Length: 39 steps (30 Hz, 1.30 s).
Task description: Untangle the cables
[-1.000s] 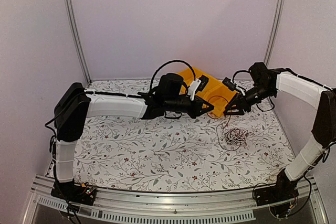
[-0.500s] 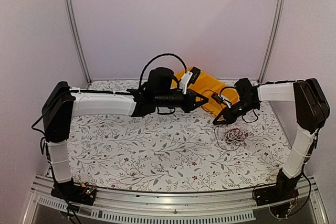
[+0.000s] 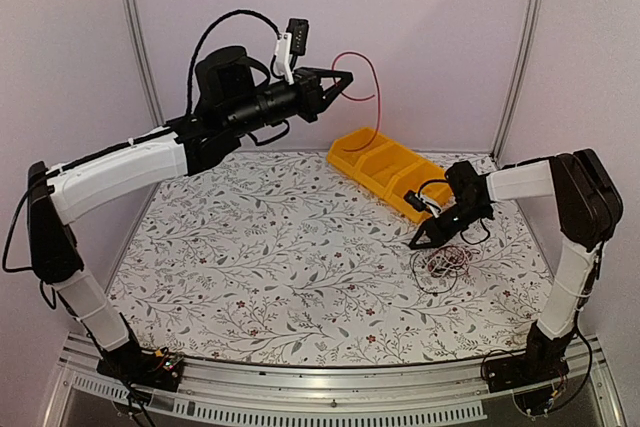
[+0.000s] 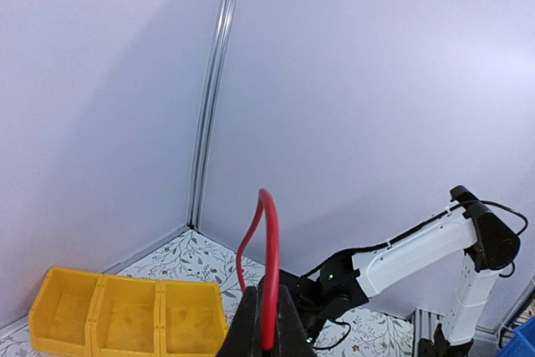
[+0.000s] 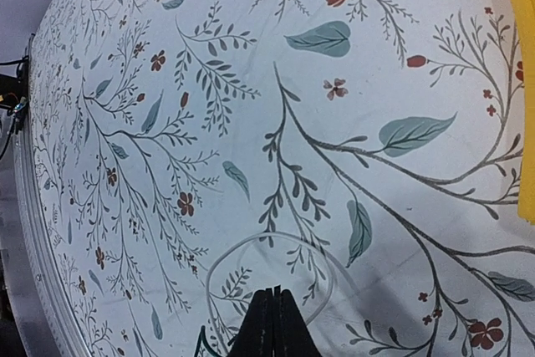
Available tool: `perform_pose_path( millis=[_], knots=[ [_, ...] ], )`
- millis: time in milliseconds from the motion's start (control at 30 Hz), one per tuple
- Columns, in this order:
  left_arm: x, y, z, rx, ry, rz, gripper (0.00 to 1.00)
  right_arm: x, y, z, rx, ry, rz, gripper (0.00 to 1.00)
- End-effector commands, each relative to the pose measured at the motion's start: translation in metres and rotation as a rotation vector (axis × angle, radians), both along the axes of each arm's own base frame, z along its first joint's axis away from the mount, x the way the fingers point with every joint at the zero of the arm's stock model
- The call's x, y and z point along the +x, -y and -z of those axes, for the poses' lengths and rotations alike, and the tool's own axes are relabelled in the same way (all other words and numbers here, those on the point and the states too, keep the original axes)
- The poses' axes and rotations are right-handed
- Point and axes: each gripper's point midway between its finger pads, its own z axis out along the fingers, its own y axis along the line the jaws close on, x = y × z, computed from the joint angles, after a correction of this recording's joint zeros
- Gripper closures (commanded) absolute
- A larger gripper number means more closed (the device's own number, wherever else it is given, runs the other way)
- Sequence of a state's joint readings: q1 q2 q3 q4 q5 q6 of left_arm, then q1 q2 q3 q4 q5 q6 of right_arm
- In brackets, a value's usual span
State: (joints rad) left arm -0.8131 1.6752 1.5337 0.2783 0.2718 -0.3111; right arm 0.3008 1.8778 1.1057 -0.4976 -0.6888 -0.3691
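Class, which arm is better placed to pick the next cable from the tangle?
Probably right: the right claw sits low at the tangle, while the left claw is high up, shut on the red cable.

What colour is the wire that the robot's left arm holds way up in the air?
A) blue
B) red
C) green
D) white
B: the left gripper, high above the table, is shut on a red cable that arches up from its tips.
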Motion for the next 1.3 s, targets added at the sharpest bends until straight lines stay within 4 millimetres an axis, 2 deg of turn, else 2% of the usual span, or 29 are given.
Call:
perform_pose_path(
  millis=[0,100,233,433,533,667,733,900,1033,1200,1267],
  knots=[
    [0.020,-0.010,0.006,0.032,0.000,-0.056,1.00,0.015,0.001,-0.019,-0.018,0.057,0.001,0.93],
    [0.022,-0.008,0.017,0.043,-0.015,-0.052,1.00,0.022,-0.004,-0.062,0.013,0.153,-0.045,0.82],
    [0.022,-0.004,0.034,0.060,-0.047,-0.033,1.00,0.028,-0.008,-0.137,0.043,0.326,-0.111,0.62],
    [0.016,0.001,0.060,0.091,-0.097,0.013,1.00,0.045,-0.014,-0.250,0.106,0.581,-0.128,0.39],
    [0.011,0.005,0.073,0.121,-0.121,0.049,1.00,0.047,-0.022,-0.285,0.156,0.630,-0.128,0.32],
    [0.008,0.014,0.095,0.217,-0.147,0.069,1.00,0.047,-0.040,-0.303,0.189,0.651,-0.152,0.31],
    [0.004,0.018,0.099,0.243,-0.144,0.085,1.00,0.042,-0.052,-0.303,0.197,0.655,-0.186,0.31],
    [-0.001,0.025,0.103,0.259,-0.148,0.114,1.00,0.025,-0.076,-0.304,0.221,0.676,-0.284,0.33],
    [-0.005,0.032,0.103,0.263,-0.144,0.139,1.00,0.019,-0.085,-0.304,0.217,0.697,-0.322,0.37],
    [-0.013,0.045,0.104,0.293,-0.128,0.176,1.00,0.018,-0.092,-0.302,0.214,0.717,-0.343,0.52],
    [-0.013,0.048,0.105,0.296,-0.128,0.183,1.00,0.019,-0.094,-0.302,0.214,0.718,-0.344,0.72]
  ],
)
